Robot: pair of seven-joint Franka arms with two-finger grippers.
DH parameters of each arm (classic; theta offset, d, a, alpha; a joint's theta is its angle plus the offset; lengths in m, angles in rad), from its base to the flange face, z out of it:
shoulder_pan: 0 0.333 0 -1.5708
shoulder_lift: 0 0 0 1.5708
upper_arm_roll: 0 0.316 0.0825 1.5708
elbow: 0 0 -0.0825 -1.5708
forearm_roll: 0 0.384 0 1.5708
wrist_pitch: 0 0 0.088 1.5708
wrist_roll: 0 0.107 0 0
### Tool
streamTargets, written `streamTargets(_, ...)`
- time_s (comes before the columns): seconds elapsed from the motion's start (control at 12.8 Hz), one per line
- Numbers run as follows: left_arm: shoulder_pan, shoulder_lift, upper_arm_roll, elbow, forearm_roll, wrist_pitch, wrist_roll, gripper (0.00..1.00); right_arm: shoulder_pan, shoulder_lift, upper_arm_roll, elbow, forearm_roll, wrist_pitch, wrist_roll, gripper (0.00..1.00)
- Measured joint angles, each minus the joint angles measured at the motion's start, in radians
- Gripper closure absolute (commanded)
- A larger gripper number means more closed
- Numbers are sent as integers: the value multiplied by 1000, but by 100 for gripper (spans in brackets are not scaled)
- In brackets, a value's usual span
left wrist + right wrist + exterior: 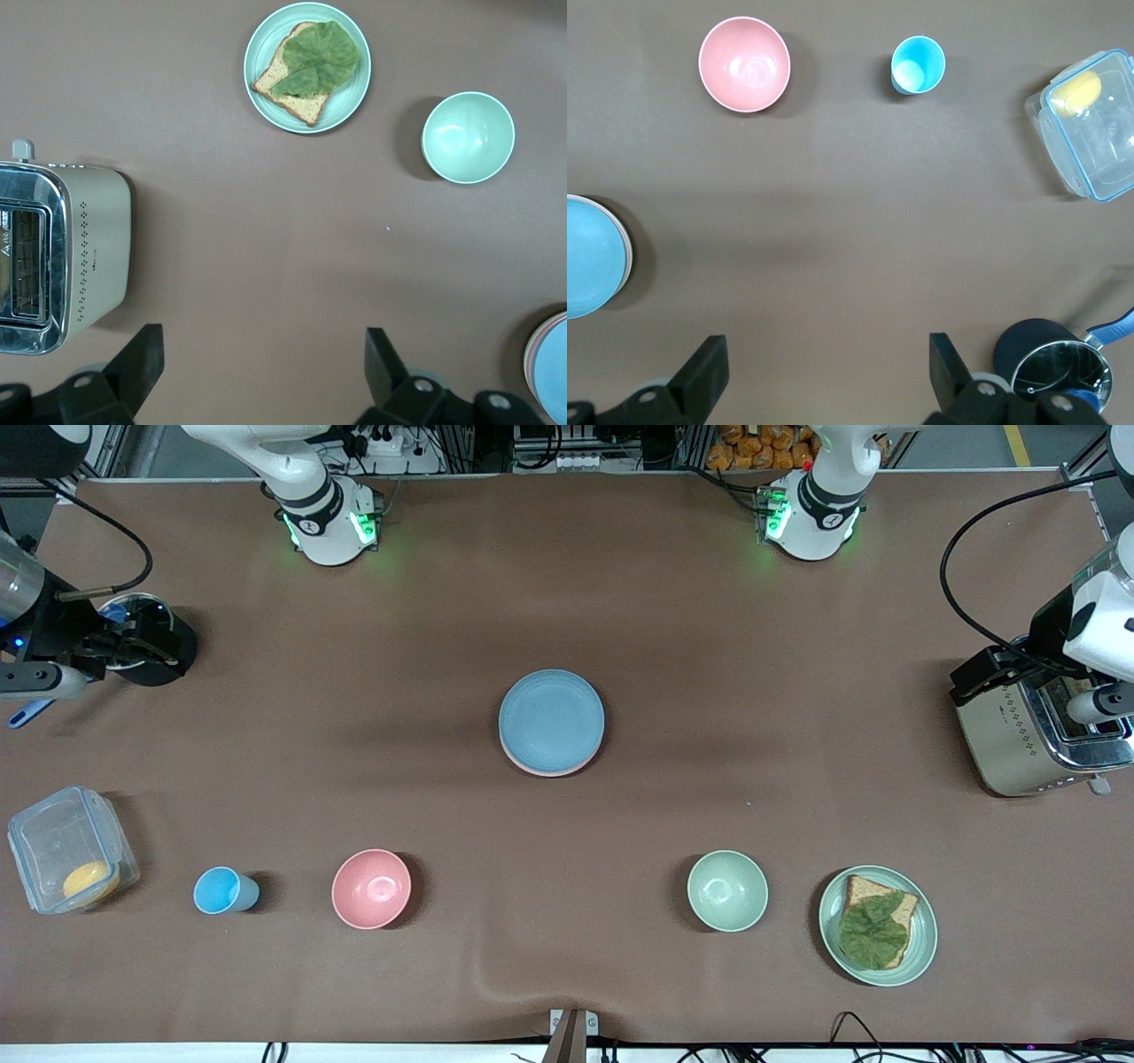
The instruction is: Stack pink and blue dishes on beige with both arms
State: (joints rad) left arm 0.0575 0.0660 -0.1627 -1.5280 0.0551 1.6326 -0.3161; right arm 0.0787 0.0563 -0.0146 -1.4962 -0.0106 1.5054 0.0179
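Resting mid-bench, the blue plate (551,720) tops the pink plate (542,769).
Left claw (264,367) and right claw (829,370) gape wide, empty; the toaster (64,257) lettering is unreadable.

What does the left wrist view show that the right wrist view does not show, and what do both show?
Only the left wrist view shows the toaster, the green plate with bread and a leaf, and the green bowl. Only the right wrist view shows the pink bowl, the blue cup, the clear container and a dark pot. Both show the blue plate on the stack, and an open end effector: the left end effector and the right end effector.
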Motion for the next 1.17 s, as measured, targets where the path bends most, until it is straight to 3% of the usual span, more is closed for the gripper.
streamTargets(1.17, -5, 0, -19, 1, -39, -26, 34, 0, -2, 6, -1, -3, -2, -4, 0, 0)
